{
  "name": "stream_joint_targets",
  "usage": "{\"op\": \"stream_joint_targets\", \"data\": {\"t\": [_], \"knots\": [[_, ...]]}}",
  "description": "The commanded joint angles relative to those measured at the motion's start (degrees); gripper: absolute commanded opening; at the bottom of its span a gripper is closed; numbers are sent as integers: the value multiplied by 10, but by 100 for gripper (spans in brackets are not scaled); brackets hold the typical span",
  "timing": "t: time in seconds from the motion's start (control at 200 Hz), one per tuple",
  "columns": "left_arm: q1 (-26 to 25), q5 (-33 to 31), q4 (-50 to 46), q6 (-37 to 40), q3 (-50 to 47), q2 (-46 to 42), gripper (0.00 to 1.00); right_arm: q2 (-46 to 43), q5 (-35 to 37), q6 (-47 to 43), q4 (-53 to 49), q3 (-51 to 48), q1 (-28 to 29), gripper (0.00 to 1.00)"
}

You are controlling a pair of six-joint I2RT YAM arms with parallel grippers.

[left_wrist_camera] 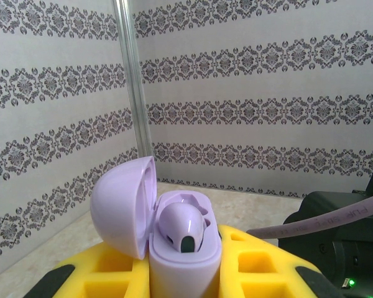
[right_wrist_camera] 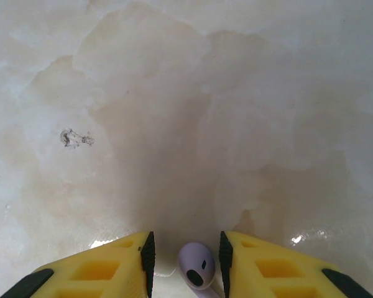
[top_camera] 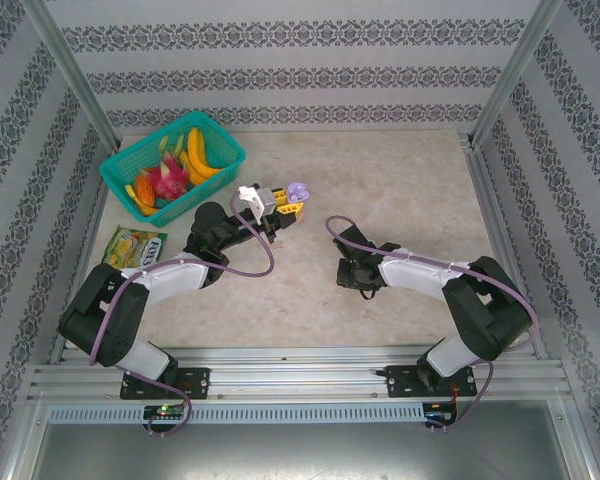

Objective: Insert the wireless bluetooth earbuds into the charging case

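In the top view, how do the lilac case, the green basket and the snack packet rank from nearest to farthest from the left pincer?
1. Lilac case, held in the left pincer.
2. Green basket, behind it to its left.
3. Snack packet, farthest, at the left edge.

We are reading no text with certainty: the green packet (top_camera: 135, 246) just beside the basket (top_camera: 205, 185) is carrying unreadably small print, and the lilac cable (left_wrist_camera: 323, 218) faint letters.

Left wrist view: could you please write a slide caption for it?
Left gripper clamps an open lilac charging case, one lilac earbud seated inside.
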Motion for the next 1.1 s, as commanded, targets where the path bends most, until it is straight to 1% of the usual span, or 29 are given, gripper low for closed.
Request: {"op": "stream_joint_targets", "data": {"t": [0.0,0.215,0.455,0.804,1.099], "knots": [[-9,7,12,3,0,-8,0,-11,11,5,-18,-14,2,35],[-9,6,13,4,1,-7,0,-13,12,2,-21,-17,4,34],[-9,6,14,3,-1,-8,0,3,14,0,-19,-14,7,32],[-9,6,16,3,-1,-7,0,26,47,-7,-46,10,32,32],[-9,5,16,4,-3,-10,0,35,47,-5,-45,12,38,29]]}}
